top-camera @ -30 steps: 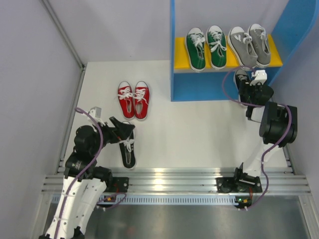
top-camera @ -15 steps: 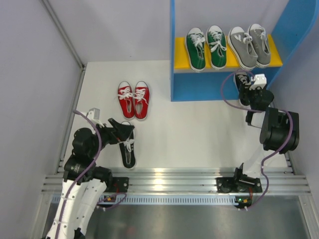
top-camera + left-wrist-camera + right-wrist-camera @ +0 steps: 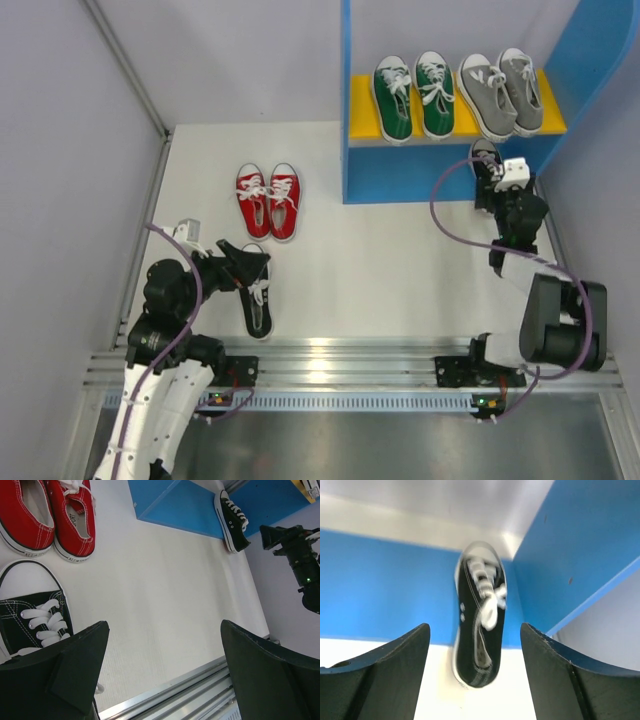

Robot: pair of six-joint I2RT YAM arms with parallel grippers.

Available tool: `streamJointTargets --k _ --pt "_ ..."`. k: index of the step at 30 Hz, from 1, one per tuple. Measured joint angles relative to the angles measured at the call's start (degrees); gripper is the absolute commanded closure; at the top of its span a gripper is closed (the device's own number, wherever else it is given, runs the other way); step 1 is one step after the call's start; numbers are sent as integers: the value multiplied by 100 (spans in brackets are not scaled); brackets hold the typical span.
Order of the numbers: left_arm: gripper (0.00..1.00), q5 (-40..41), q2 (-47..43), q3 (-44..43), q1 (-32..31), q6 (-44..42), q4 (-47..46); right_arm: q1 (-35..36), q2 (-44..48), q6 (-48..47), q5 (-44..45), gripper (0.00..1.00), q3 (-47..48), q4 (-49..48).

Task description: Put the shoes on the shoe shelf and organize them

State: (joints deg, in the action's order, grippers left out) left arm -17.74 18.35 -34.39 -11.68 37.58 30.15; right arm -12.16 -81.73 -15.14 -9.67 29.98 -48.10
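Observation:
The blue shoe shelf (image 3: 360, 120) has a green pair (image 3: 413, 95) and a grey pair (image 3: 505, 92) on its yellow board. One black shoe (image 3: 484, 155) stands in the lower bay at the right wall, toe inward; it also shows in the right wrist view (image 3: 470, 600). My right gripper (image 3: 497, 185) is open, and in the right wrist view (image 3: 474, 628) its jaws stand wide on either side of the heel, not touching it. The other black shoe (image 3: 258, 300) lies on the table beside my open, empty left gripper (image 3: 245, 262). The red pair (image 3: 268, 200) stands left of the shelf.
In the left wrist view my gripper (image 3: 164, 630) hangs over bare table, with the black shoe (image 3: 35, 620) at its left finger and the red pair (image 3: 50, 515) beyond. A metal rail (image 3: 340, 360) runs along the near edge. Grey walls close both sides.
The right arm's elbow has swung down toward the near edge while its gripper stayed at the lower bay's mouth, slightly further out. The left arm has barely moved.

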Motion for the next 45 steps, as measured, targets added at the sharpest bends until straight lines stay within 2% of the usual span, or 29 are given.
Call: streamJointTargets --k 2,3,9,13,17,21,22,26,32,40,45 --pt "1 -15 0 0 0 0 0 339 586 -59 249 23 -31 310" --pt "1 -26 0 0 0 0 0 568 901 -92 400 1 -28 468" --pt "1 -44 0 0 0 0 2 2492 2452 -219 1023 0 -15 1805" --pt "1 -37 2 0 0 0 2 3639 3300 192 1130 0 11 2702" --pt "3 94 116 -74 0 0 81 5023 3742 649 1478 1 -9 3324" --pt "15 553 1027 -555 0 -24 682 6124 4011 1202 1998 0 -103 3864" --pt "18 634 1349 -667 -2 -22 802 6253 4044 1340 2109 1 -111 3993" --pt "18 990 2507 -787 -13 -2 1226 6612 4124 1891 2627 1 -111 4518" --pt "20 1344 3099 -787 -262 74 1574 6745 4308 2540 3091 0 -105 5246" --pt "21 2330 4256 -787 -1803 686 1652 6752 4802 2940 3303 1 -4 5836" --pt "27 2999 4566 -780 -2131 1121 1687 6752 5060 3040 3322 1 15 6019"
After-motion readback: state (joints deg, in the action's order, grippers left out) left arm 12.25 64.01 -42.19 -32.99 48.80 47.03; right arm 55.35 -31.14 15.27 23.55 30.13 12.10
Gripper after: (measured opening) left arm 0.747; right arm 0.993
